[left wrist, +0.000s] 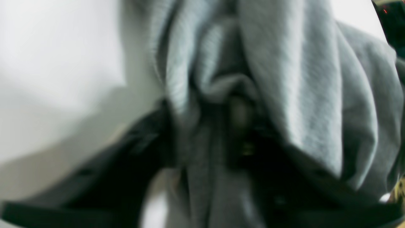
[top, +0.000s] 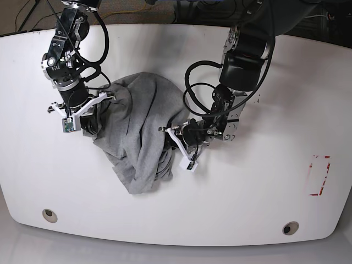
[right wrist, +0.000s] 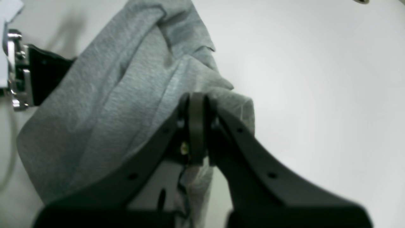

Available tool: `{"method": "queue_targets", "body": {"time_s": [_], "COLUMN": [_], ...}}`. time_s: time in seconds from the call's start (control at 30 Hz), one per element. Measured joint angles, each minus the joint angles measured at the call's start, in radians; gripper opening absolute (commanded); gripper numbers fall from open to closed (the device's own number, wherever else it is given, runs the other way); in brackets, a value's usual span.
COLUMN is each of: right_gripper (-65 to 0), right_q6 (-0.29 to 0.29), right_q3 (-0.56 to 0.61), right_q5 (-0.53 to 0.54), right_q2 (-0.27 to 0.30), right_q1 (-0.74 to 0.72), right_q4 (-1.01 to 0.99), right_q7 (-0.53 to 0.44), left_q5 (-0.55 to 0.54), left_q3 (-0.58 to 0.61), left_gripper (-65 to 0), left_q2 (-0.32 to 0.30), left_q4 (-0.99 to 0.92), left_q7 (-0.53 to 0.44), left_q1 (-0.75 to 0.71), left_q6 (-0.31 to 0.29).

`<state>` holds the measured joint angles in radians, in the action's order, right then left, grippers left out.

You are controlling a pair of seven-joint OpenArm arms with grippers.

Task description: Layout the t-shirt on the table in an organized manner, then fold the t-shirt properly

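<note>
T-shirt [top: 137,132]: bunched mid-bench [top: 247,203], between both arms. Right gripper [right wrist: 196,109]: jaws clenched on a fold. Left gripper [top: 177,138]: buried in cloth, grip unclear. Step: laying out. Next: draw edges apart, flatten.

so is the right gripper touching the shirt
Touching. In the right wrist view the right gripper has its jaws shut on a fold of the shirt, with grey cloth bunched around the tips and hanging below them.

Blurred grey t-shirt [left wrist: 284,95] folds bunched btwn left gripper [left wrist: 239,114] fingers.
</note>
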<state>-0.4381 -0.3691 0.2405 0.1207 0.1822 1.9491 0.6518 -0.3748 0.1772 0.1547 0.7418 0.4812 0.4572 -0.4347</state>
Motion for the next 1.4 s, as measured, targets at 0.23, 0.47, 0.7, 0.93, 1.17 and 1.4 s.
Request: {"method": "queue_targets", "body": {"time_s": [0.23, 0.47, 0.7, 0.93, 1.17, 1.4], "right_gripper": [-64.8, -64.8, -64.8, -64.8, -64.8, -64.8], "right_q6": [0.000, 0.001, 0.000, -0.003, -0.001, -0.005], "right_q3": [-0.001, -0.006, -0.006, -0.003, 0.000, 0.008], "right_q5": [0.000, 0.000, 0.000, 0.001, 0.001, 0.014], "right_q2": [-0.002, 0.005, 0.005, 0.020, 0.034, 0.089], "right_q1": [0.000, -0.001, -0.018, -0.048, -0.128, -0.264], "right_q4": [0.000, -0.001, -0.045, -0.055, -0.080, -0.164], "right_q7": [0.000, -0.001, 0.003, 0.004, 0.002, -0.003], "left_q5": [0.000, -0.006, 0.012, -0.005, -0.008, -0.018], "left_q3": [0.009, 0.012, -0.001, -0.053, -0.162, -0.242], "left_gripper": [-64.7, -64.7, -64.7, -64.9, -64.9, -64.9], "left_q2": [-0.006, -0.045, -0.128, -0.177, -0.234, -0.274], "left_q4": [0.039, 0.329, 0.642, 0.891, 1.059, 1.099], "left_q7": [0.008, 0.080, 0.232, 0.306, 0.399, 0.451], "left_q1": [-0.005, -0.104, -0.180, -0.226, -0.222, -0.088], "left_q6": [0.040, 0.075, 0.086, 0.055, -0.004, -0.012]}}
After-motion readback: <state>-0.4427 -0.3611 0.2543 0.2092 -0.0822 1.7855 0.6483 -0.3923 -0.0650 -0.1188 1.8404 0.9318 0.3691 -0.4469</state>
